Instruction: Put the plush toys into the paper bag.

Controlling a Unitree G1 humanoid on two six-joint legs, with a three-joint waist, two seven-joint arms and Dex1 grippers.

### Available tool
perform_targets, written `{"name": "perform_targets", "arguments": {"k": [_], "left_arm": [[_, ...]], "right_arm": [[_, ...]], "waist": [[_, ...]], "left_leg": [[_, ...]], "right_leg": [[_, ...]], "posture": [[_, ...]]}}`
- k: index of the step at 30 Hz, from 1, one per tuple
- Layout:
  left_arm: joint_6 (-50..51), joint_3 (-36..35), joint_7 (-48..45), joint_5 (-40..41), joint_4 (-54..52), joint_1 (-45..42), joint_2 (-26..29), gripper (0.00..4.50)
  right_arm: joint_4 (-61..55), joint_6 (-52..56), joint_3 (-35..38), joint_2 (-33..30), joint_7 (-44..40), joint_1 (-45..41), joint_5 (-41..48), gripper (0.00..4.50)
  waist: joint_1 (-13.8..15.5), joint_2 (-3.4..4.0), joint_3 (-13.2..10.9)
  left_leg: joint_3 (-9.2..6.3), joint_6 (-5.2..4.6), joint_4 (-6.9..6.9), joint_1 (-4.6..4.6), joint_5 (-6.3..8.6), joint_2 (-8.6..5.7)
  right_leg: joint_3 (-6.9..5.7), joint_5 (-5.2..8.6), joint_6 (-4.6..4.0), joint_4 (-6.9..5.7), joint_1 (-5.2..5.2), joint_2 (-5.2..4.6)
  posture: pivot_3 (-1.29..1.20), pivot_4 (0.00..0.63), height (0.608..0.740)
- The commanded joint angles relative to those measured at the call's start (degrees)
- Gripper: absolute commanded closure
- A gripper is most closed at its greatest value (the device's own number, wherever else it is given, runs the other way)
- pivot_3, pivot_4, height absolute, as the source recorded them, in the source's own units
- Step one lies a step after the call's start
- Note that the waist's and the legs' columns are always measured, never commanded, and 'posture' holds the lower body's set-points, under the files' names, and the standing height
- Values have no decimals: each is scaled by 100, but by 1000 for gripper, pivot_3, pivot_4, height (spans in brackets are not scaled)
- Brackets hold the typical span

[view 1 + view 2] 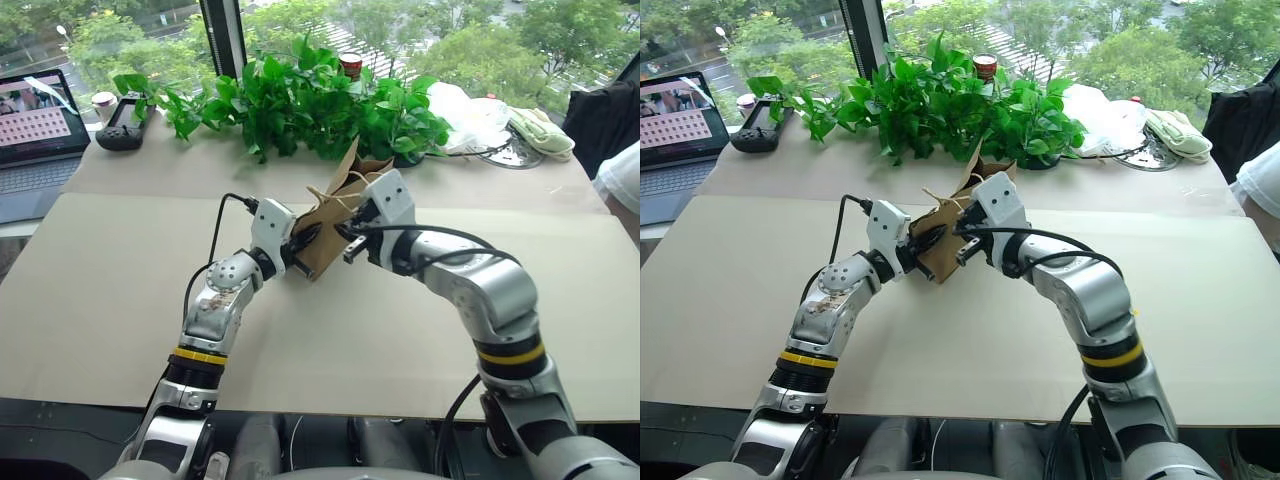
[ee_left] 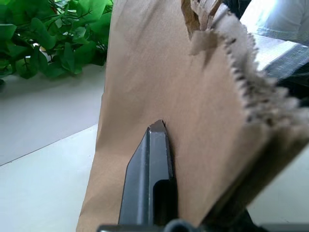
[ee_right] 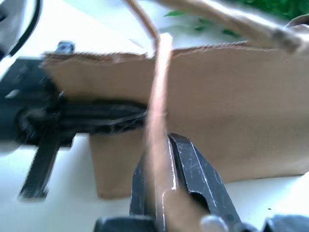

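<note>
In front of you, near the middle of the pale worktop (image 1: 120, 330), the paper bag (image 1: 335, 225) is held between your two grippers, just in front of a row of leafy green plants (image 1: 300, 100). It is plain brown kraft paper with twisted paper cord handles, creased and crumpled, its top edge cut in a fine sawtooth. Its long axis leans: the mouth points up and away from you, tipped toward the plants, while the base sits low toward you. Your left gripper (image 1: 300, 243) meets the bag from the left, and the left wrist view shows one black finger (image 2: 149, 174) lying flat against the bag's side wall with paper pinched beside it, so its jaws are together on the paper bag. Your right gripper (image 1: 350, 240) comes in from the right, angled slightly downward, and its jaws are shut at the bag, behind a cord handle (image 3: 157, 140) that runs up in front of the fingers in the right wrist view. At the far left of the worktop sit an open laptop (image 1: 35, 130) and a dark handheld controller (image 1: 122, 125). At the far right lie a white plastic bag (image 1: 465, 115) and a pale green cloth (image 1: 540, 132).
</note>
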State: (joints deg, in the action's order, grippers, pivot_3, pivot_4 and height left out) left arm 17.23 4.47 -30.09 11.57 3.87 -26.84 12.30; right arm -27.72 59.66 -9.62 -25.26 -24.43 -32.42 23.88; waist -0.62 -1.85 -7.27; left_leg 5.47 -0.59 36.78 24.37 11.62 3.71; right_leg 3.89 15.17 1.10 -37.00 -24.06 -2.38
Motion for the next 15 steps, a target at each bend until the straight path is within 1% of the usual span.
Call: {"name": "perform_targets", "arguments": {"k": [1,3,5,7,9,12,15], "left_arm": [[-104,-125,55,64,22,-139,-46,4182],[-112,-185,60,101,73,-148,-76,4182],[-92,-308,-5,245,124,-156,-115,4182],[-33,-464,-161,505,83,-150,-124,4182],[46,-600,-569,828,-30,-125,25,4182],[200,-738,-1193,1260,-185,-140,334,4182],[355,-873,-2061,1704,-354,-207,898,4182]], "right_arm": [[-716,-14,510,-267,-398,173,433,4500],[-895,-78,844,-443,-637,360,694,4500],[-909,-172,1450,-775,-1040,689,1025,4500],[-603,-290,2046,-991,-1227,840,1221,4500],[-206,-466,2430,-1265,-1433,869,1260,4500],[41,-670,2636,-1496,-1682,915,1325,4500],[159,-828,2724,-1632,-1853,941,1369,4500]], "waist": [[-7,0,0],[-9,-1,0],[-5,-1,0],[3,-2,-1],[-17,-2,-1],[-37,-2,-1],[-62,-1,-1]], "left_leg": [[-1,0,0,-2,0,0],[-4,0,0,-2,0,0],[-6,0,1,-6,0,-1],[-10,0,2,-8,0,-2],[-9,0,4,-8,-1,-3],[-8,0,4,-12,-1,-2],[-11,0,-1,-14,-1,7]], "right_leg": [[0,0,0,0,1,0],[0,0,0,0,3,1],[0,0,0,0,7,1],[0,0,1,3,15,1],[1,0,1,3,15,1],[4,0,1,1,14,6],[6,1,0,0,9,20]], "posture": [[0,150,740],[0,150,740],[0,150,740],[0,150,740],[0,150,740],[0,150,740],[0,150,740]]}}
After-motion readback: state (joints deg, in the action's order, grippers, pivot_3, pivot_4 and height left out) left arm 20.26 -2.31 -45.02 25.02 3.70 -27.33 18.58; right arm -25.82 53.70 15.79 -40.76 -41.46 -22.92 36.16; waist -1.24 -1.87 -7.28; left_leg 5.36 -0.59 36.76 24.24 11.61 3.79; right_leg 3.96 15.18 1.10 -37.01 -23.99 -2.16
